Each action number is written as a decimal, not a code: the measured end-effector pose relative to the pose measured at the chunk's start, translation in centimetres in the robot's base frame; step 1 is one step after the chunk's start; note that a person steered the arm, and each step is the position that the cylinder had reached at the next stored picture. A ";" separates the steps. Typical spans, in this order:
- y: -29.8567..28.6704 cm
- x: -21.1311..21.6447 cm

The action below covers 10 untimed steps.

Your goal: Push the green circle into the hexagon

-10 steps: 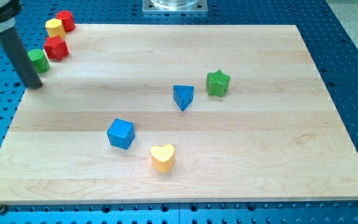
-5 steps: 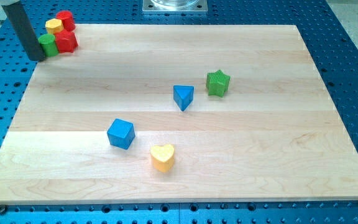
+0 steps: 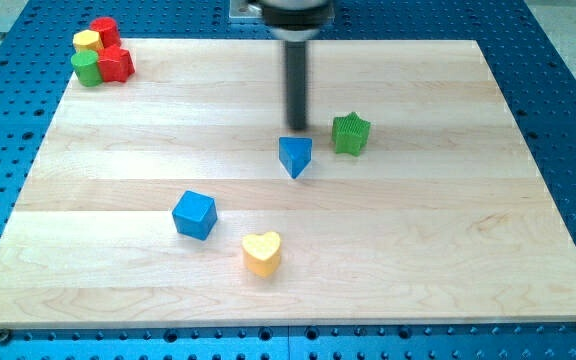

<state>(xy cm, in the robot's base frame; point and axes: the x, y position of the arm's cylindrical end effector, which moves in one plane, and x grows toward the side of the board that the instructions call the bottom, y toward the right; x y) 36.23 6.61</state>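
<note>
The green circle (image 3: 87, 68) sits at the board's top left corner, touching the yellow hexagon (image 3: 87, 42) above it and the red star (image 3: 116, 64) on its right. A red block (image 3: 105, 29) lies just behind the hexagon. My tip (image 3: 296, 127) is near the board's middle, far to the right of that cluster. It stands just above the blue triangle (image 3: 295, 156) and left of the green star (image 3: 350, 133).
A blue cube (image 3: 194, 214) and a yellow heart (image 3: 262, 253) lie lower in the view, left of centre. The wooden board (image 3: 448, 230) rests on a blue perforated table. The arm's metal base is at the top edge.
My tip has left the top left corner and swung right to the middle, above the blue triangle. Before that, the green circle was pushed up against the hexagon and red star.
</note>
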 end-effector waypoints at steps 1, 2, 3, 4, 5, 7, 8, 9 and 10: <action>10.4 0.2; 11.2 5.7; 3.8 5.6; -7.8 1.6; -15.1 0.9; -2.5 3.1; -9.8 -1.3; -17.6 -1.4; -13.4 2.8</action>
